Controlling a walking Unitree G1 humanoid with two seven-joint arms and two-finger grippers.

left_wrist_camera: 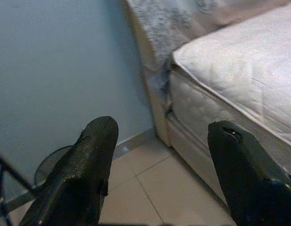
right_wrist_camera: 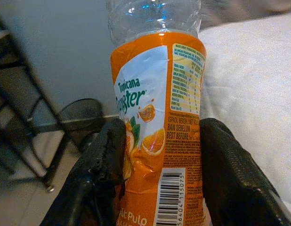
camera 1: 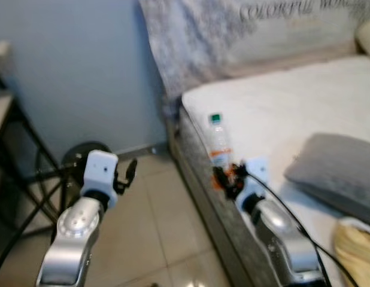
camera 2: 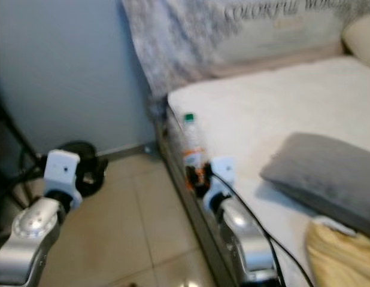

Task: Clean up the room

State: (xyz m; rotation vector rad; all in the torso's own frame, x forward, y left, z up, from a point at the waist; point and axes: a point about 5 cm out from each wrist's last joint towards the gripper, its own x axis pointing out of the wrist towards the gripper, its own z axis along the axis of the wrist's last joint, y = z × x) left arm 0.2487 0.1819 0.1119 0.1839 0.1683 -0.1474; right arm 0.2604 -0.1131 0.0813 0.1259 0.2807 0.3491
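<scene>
An empty clear plastic bottle point(camera 1: 219, 142) with a green cap and orange label is held upright in the air by the left edge of the white mattress point(camera 1: 293, 101). My right gripper point(camera 1: 228, 177) is shut on the bottle's point(right_wrist_camera: 159, 141) lower part, one black finger point(right_wrist_camera: 108, 160) pressed against each side of the label. My left gripper point(camera 1: 126, 174) is held open over the tiled floor point(camera 1: 149, 239) to the left of the bed, nothing between its fingers point(left_wrist_camera: 84, 169).
A grey pillow point(camera 1: 337, 173) and a yellow cloth point(camera 1: 355, 248) lie on the mattress at right. A dark round wire bin point(camera 1: 83, 156) stands on the floor by the blue wall. A black metal rack point(camera 1: 11, 149) is at far left.
</scene>
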